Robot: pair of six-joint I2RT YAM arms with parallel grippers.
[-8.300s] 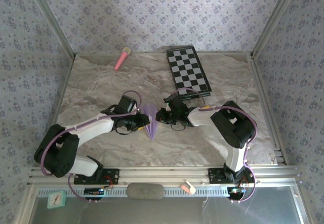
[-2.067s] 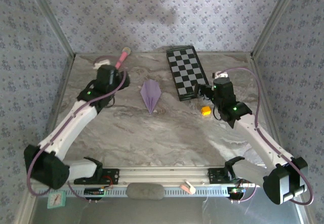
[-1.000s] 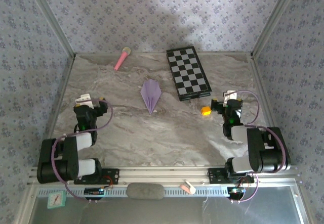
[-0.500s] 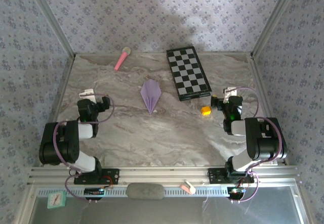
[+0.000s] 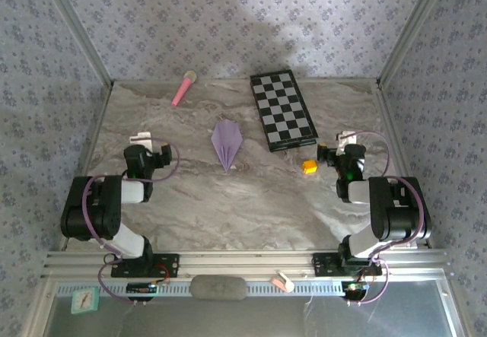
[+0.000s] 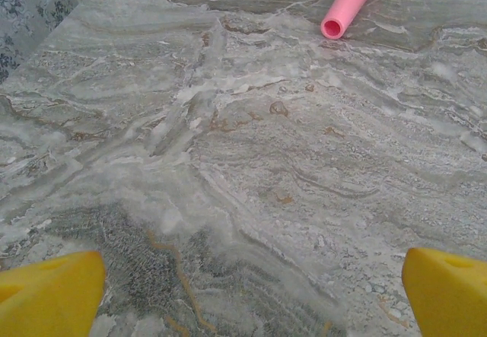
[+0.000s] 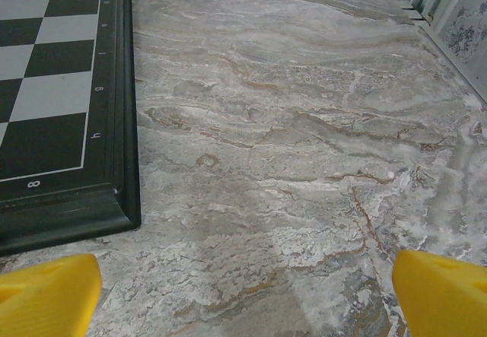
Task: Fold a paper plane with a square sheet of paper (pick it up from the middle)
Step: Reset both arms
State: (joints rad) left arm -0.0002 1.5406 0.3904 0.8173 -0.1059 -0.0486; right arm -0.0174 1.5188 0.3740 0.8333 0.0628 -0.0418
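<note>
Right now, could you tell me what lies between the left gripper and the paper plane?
Nothing: the top view shows bare marble table from left gripper to paper plane.

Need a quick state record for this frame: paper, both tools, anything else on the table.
paper: pale lilac paper plane, pointed dart with centre crease, lying mid-table, narrow tip toward the arms, nothing touching it
left tool: open, empty, over bare marble-patterned table, left side
right tool: open, empty, by the near corner of the black-and-white checkered board
other: pink stick at far edge; small yellow block just left of right tool
task: plane looks folded
</note>
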